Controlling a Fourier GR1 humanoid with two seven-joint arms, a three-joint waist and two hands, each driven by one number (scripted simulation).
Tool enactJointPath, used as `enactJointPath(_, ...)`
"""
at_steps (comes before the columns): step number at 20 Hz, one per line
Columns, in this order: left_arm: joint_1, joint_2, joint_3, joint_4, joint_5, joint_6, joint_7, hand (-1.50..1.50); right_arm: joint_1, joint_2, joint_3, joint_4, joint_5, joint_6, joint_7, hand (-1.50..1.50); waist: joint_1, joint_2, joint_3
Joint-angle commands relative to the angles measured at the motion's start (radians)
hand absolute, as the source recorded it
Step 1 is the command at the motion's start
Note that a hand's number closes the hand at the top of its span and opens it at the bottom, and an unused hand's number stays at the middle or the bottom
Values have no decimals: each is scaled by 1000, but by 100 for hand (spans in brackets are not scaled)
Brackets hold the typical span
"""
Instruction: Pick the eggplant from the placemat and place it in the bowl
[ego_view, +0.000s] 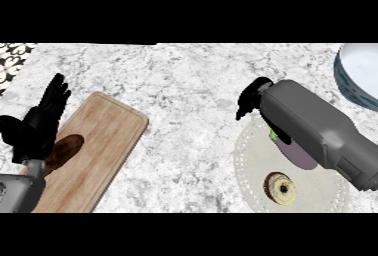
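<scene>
Purple elongated eggplant with a green stem (299, 156) lies on the round pale fabric placemat (251, 170), mostly hidden under the grey right forearm, so we judge it not yet picked. The right hand (255, 97) shows as a black clump just past the placemat's upper-left edge, over the speckled grey-white stone counter (184, 90). We cannot tell whether it is spread or closed, and we see nothing held in it. The pale blue round bowl with a darker ribbed wall (360, 70) sits at upper right, cut by the view's edge, well apart from the eggplant; no eggplant in it. Also on the placemat is a brown cupcake with a cream top and a dark centre (280, 189), near the eggplant. The left hand (40, 117) rests at the left edge, spread and pointing up, beside the light wooden cutting board (107, 130), which carries a dark brown oval item (65, 150). Progress as we judge it: nothing done yet; grasp, lift, carry to the bowl and release are all left.
</scene>
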Motion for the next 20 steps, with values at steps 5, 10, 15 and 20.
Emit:
enactJointPath(5, 5, -6, 20, -48, -14, -7, 37, 0, 38, -33, 79, 0, 102, -39, -227, -150, -7, -6, 0)
enactJointPath(10, 71, -53, -5, -39, -54, 21, 0, 0, 111, -60, 105, -64, 95, -20, -204, -150, -23, -10, 0)
enactJointPath(15, 23, -14, 54, 1, -29, -33, -5, 0, 103, -92, 140, -48, 112, -32, -247, -150, -18, -7, 0)
enactJointPath(20, -16, -15, 73, 27, -28, -53, 18, 0, 123, -108, 139, -77, 121, -62, -231, -150, -28, -8, -1)
